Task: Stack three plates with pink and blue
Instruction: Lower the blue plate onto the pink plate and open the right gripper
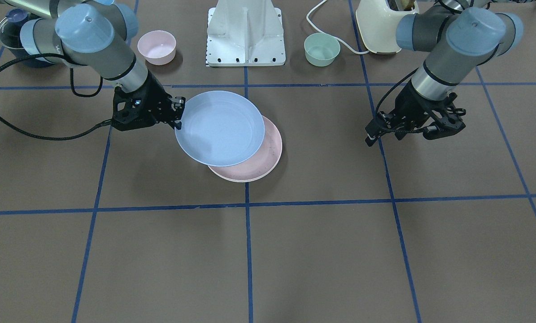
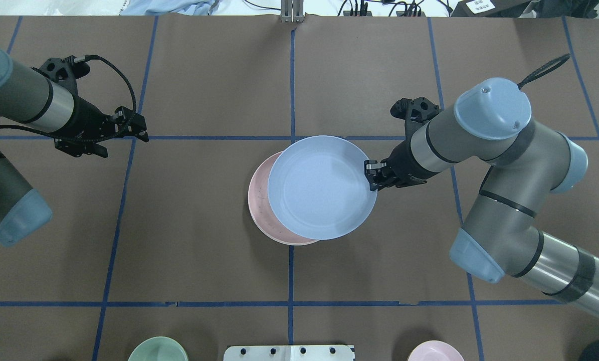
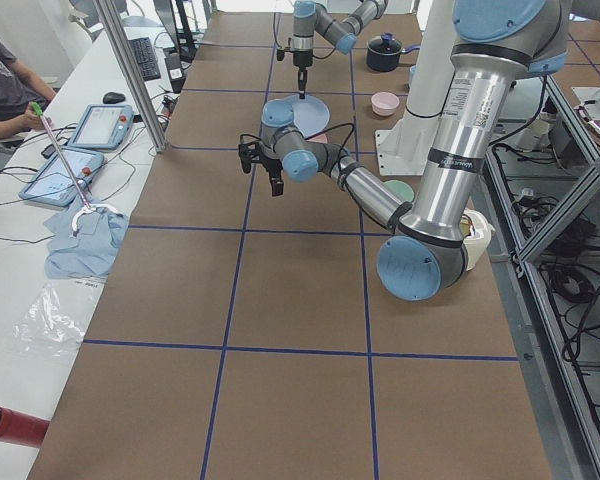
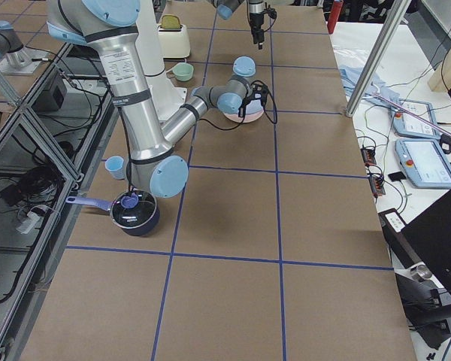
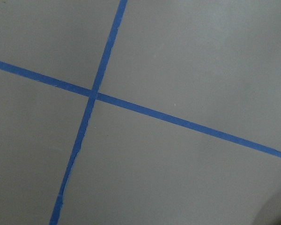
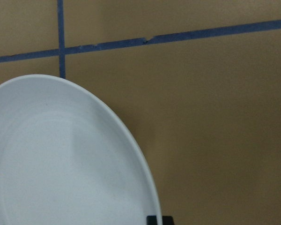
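The light blue plate [image 1: 220, 128] is held by its rim in my right gripper [image 1: 178, 110]. In the overhead view the blue plate [image 2: 322, 186] overlaps the pink plate [image 2: 259, 200] and is offset toward the right gripper [image 2: 370, 175]. The pink plate [image 1: 263, 161] lies flat on the table. I cannot tell whether the two plates touch. The blue plate fills the lower left of the right wrist view [image 6: 61, 159]. My left gripper [image 2: 140, 128] hovers empty and open over a tape crossing, far from the plates.
A small pink bowl [image 1: 156, 46] and a small mint-green bowl [image 1: 321, 48] stand beside the white robot mount [image 1: 245, 36]. A cream toaster [image 1: 380, 27] and a dark pot [image 1: 12, 36] sit at the robot's side corners. Blue tape lines grid the brown table.
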{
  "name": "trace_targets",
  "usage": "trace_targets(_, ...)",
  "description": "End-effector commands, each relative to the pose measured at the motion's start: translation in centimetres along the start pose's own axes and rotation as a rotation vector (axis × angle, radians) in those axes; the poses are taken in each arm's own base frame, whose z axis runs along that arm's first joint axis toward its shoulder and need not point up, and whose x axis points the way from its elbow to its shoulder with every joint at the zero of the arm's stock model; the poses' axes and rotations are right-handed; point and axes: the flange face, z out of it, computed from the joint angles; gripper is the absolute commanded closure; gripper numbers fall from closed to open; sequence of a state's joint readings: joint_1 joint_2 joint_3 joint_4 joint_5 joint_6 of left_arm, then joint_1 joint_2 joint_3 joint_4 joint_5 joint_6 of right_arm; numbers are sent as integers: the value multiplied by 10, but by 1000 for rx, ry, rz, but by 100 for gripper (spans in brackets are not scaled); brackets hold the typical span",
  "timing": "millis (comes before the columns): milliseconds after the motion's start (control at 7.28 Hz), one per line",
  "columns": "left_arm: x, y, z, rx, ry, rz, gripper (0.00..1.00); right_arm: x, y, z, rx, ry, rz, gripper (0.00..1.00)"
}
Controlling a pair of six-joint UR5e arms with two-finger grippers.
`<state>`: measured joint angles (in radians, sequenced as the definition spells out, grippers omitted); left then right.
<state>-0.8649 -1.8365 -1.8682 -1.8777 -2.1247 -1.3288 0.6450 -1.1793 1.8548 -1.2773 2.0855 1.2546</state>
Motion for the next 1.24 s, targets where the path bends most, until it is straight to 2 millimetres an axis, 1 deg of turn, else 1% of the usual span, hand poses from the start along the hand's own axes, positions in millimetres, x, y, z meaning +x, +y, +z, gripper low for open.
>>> trace_targets(0,-1,-1,2,-1,-4,-2,0,-18,-2,20,4,12,11,100)
trace_targets(412,-3,-2,5,-3,-11,-4,0,-25,-8,31,-1,21,16,100)
trace_targets(550,-4,-3,5,-1,-12,-7,0,-28,-9,31,-1,19,15,95)
trace_targets(687,-4,-3,5,-1,-12,-6,0,-31,-9,30,1,15,13,25)
trace_targets(824,-4,-3,5,-1,-12,-6,0,-31,-10,32,-1,18,13,0)
trace_targets(962,-8,-3,6,0,-16,-8,0,-32,-9,32,-1,16,16,0)
trace_targets(1099,-9,-3,6,2,-18,-10,0,-37,-8,27,-1,2,24,0)
